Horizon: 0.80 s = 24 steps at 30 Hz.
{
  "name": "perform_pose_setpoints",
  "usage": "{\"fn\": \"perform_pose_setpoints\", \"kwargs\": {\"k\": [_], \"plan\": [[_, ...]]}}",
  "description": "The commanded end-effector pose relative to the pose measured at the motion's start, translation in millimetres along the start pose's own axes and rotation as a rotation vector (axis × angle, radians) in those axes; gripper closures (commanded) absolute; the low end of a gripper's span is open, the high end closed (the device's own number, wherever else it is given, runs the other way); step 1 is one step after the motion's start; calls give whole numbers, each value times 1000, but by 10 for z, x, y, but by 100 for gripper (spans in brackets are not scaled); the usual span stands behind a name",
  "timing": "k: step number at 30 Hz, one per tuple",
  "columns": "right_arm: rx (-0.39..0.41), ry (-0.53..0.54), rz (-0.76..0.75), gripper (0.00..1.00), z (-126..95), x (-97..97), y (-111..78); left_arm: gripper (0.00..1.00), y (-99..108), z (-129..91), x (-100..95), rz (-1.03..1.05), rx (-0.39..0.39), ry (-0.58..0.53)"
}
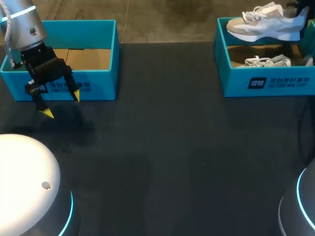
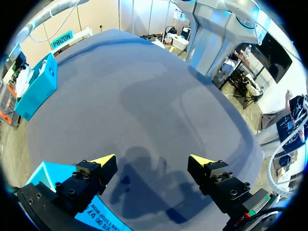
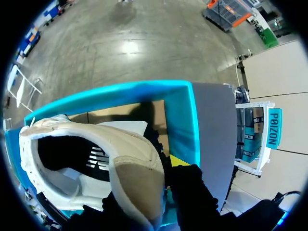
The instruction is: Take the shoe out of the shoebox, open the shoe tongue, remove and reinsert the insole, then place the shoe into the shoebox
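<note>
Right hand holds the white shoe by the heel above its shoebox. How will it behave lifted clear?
The white shoe looks thick-soled, so it should stay rigid, not fold. Held only at the heel by the right hand, its toe may droop or swing. Its loose laces might snag the shoebox rim.

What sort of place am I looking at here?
Probably a robot workbench for shoe handling: a dark table, the left shoebox and right shoebox in teal, a white sneaker, and the yellow-tipped left gripper.
</note>
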State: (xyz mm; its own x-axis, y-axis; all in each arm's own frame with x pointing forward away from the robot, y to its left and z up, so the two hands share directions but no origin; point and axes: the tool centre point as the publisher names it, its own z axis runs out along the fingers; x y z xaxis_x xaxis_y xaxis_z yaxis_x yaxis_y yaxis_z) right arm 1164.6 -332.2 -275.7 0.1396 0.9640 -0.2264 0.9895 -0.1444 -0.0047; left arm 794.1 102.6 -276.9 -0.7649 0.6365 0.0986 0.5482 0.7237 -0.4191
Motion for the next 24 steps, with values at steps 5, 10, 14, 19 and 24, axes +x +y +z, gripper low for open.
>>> {"fn": "perform_pose_setpoints", "kwargs": {"k": [5, 10, 14, 19, 24], "plan": [[-15, 5, -11, 100, 136, -7, 33, 0, 1, -2, 8, 0, -3, 0], [-31, -7, -11, 100, 199, 19, 47, 0, 1, -2, 8, 0, -3, 0], [-37, -26, 8, 100, 219, 35, 40, 0, 1, -2, 8, 0, -3, 0], [-29, -15, 23, 100, 223, 36, 33, 0, 1, -2, 8, 0, -3, 0], [-29, -15, 23, 100, 223, 36, 33, 0, 1, -2, 8, 0, -3, 0]]}}
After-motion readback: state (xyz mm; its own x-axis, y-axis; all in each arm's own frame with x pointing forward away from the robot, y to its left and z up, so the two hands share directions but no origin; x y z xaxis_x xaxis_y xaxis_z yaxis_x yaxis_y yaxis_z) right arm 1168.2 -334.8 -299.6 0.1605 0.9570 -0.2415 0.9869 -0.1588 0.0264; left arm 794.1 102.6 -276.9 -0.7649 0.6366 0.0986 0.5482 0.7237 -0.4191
